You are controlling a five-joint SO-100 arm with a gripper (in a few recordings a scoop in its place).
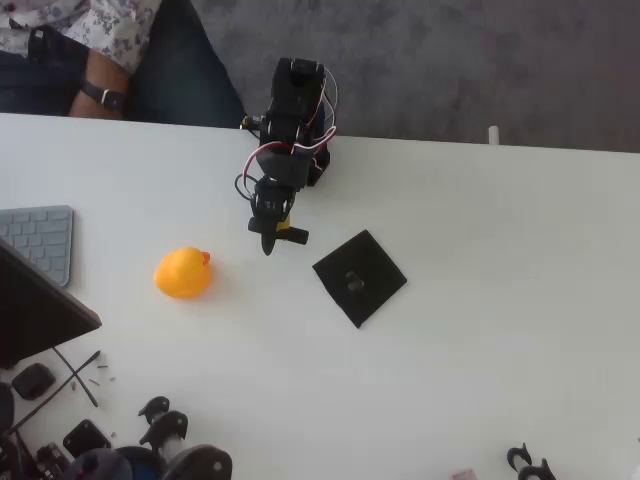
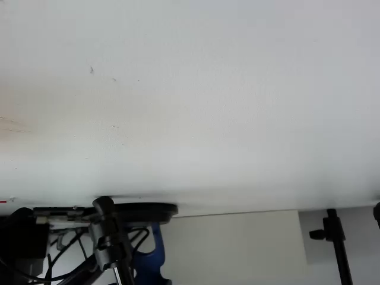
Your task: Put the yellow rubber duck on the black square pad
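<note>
While we scan the overhead view, largest first: white table [image 1: 500, 300], black arm [image 1: 290, 120], black square pad [image 1: 359, 277] right of centre, yellow rubber duck [image 1: 183, 272] well left of it. Gripper [image 1: 270, 240] sits btwn them, fingers appear pressed together, empty.

In the overhead view, the yellow rubber duck [image 1: 183, 273] is seen sitting on the white table, a small rounded orange-yellow toy whose red-orange beak is turned toward the black square pad [image 1: 359, 278]. The pad, thin, flat and matte with a small grey mark at its centre, is laid corner-up like a diamond, well apart from the duck, to its right.
</note>
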